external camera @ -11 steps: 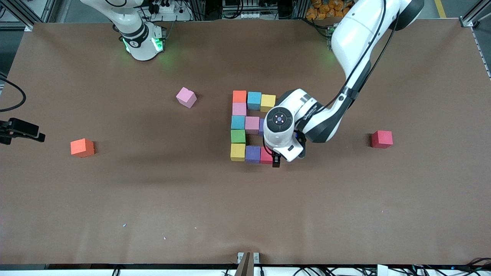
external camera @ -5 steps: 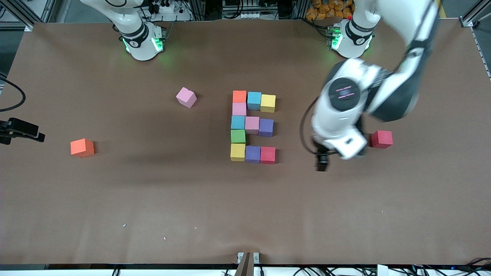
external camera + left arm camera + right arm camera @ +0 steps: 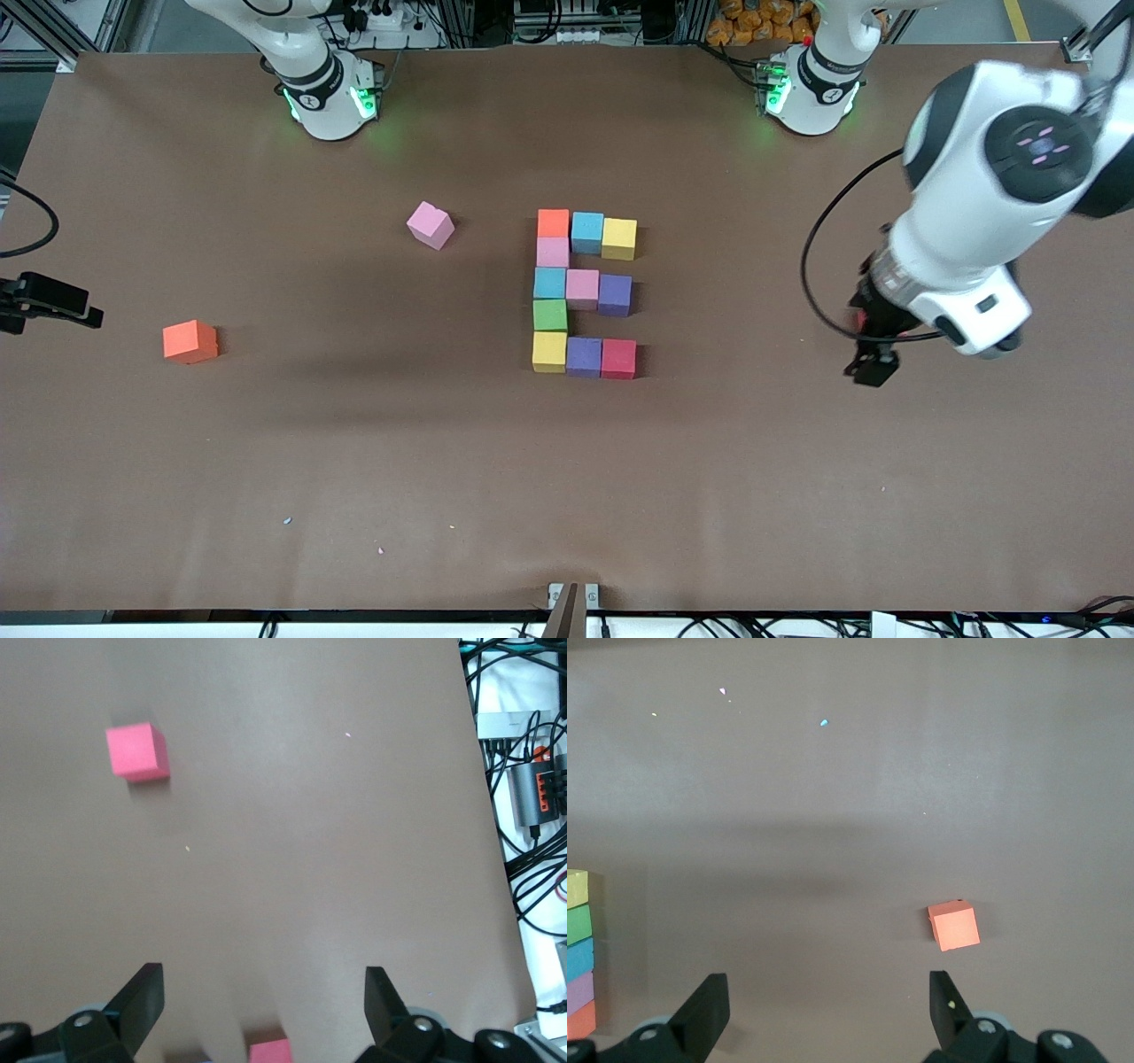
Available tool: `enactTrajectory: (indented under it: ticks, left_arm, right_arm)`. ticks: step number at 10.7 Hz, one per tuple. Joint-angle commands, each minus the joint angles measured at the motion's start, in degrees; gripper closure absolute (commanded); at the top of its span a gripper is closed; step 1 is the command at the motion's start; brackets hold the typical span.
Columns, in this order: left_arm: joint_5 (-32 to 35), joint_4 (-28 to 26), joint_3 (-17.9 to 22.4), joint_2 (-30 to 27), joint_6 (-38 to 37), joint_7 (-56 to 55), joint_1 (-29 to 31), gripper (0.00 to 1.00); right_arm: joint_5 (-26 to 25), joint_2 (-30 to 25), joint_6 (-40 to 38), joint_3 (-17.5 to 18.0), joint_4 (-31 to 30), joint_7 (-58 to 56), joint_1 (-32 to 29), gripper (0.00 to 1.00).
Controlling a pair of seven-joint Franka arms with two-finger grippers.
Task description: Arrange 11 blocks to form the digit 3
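Foam figure: 11 small matte cubes form the digit 3 (image 3: 582, 289) mid-table, 5 long and 3 wide, touching one another.
Column: orange cube (image 3: 553, 223), pink, blue, green, yellow, on the side toward my right arm's end.
Bars: 3 rows of 3 reaching toward my left arm's end; red corner cube (image 3: 618, 359) is nearest the front camera.
Loose cubes: pink foam cube (image 3: 431, 224) and orange foam cube (image 3: 190, 342) toward my right arm's end, well apart; red foam cube (image 3: 137, 751) alone in my left wrist view.
Left gripper (image 3: 873, 363): up over bare brown table (image 3: 567, 496), fingers spread, grasping nothing.
Right gripper (image 3: 828, 1001): waits high over the table, fingers spread, empty.
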Motion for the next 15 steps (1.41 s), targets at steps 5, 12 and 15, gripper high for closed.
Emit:
enactTrajectory:
  ticks: [5,12,15]
  left_arm:
    - [-8.36,-11.7,2.87,-16.71,-12.35,26.88,2.54,0.0]
    - [-8.36,-7.94,8.69,-15.24,-12.62,67.12,-1.51,0.0]
    - [-7.67,-8.11,8.43,-15.15,-7.1,76.63,-1.87,0.0]
  right_arm:
    - [0.13,-1.01,-0.29,0.8,-0.73,-0.02,-0.95,0.0]
    - [0.13,-1.01,-0.29,0.8,-0.73,-0.02,-0.95,0.0]
    - [0.13,-1.01,-0.29,0.8,-0.73,-0.02,-0.86,0.0]
